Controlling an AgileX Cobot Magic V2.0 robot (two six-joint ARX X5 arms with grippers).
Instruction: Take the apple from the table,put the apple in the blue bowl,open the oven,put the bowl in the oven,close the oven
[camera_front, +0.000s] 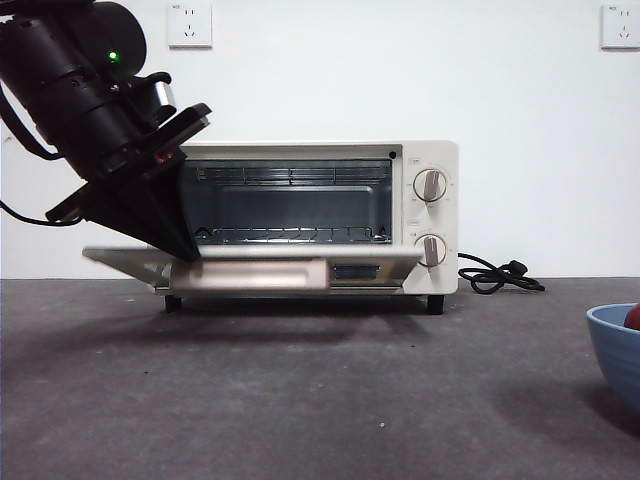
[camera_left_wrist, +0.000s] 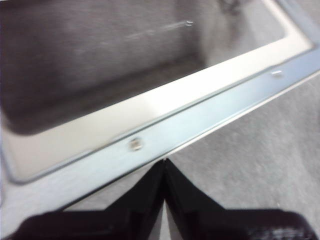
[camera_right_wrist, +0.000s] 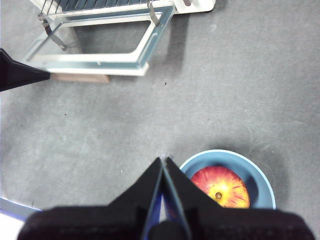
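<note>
The cream-white oven (camera_front: 430, 215) stands at the back with its glass door (camera_front: 260, 272) swung partly down, so the wire rack inside shows. My left gripper (camera_front: 188, 252) reaches in from the upper left. Its shut tips (camera_left_wrist: 165, 161) rest at the metal edge of the door (camera_left_wrist: 150, 115) with nothing between them. The blue bowl (camera_front: 612, 350) sits on the table (camera_front: 300, 400) at the far right with the red-yellow apple (camera_right_wrist: 220, 186) inside it. Beside the bowl (camera_right_wrist: 259, 184), above the table, my right gripper (camera_right_wrist: 163, 160) hovers shut and empty. The open door (camera_right_wrist: 145, 47) and the left gripper's black tip (camera_right_wrist: 20, 75) lie beyond.
The oven's black cord (camera_front: 498, 275) lies coiled on the table to its right. The beige bar handle (camera_front: 250, 275) sticks out along the lowered door's front edge. Two wall sockets (camera_front: 190, 25) sit high on the white wall behind.
</note>
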